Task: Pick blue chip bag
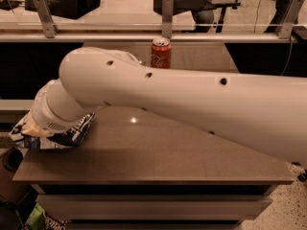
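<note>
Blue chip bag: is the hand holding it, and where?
Yes. The hand is down on the blue chip bag at the table edge, grip shut.
</note>
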`<state>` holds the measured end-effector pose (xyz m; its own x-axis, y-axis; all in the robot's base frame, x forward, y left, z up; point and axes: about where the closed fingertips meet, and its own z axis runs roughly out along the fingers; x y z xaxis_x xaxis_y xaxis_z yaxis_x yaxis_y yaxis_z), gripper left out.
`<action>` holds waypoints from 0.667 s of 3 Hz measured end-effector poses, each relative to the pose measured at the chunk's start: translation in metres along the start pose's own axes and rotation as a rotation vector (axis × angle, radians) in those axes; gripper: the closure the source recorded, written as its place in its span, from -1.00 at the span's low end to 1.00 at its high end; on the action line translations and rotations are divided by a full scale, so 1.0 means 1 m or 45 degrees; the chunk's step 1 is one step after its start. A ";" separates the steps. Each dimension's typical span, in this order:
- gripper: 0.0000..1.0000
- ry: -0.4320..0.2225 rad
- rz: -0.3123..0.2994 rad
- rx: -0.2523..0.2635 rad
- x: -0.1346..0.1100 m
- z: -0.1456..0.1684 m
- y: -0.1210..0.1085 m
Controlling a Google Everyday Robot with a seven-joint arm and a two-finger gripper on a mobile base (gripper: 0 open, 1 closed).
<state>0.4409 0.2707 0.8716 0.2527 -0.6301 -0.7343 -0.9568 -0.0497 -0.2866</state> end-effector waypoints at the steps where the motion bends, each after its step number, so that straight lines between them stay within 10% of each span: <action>1: 1.00 -0.152 -0.016 0.021 -0.010 -0.027 -0.023; 2: 1.00 -0.237 -0.053 0.055 -0.015 -0.058 -0.047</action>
<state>0.4733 0.2375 0.9319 0.3181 -0.4739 -0.8211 -0.9388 -0.0369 -0.3424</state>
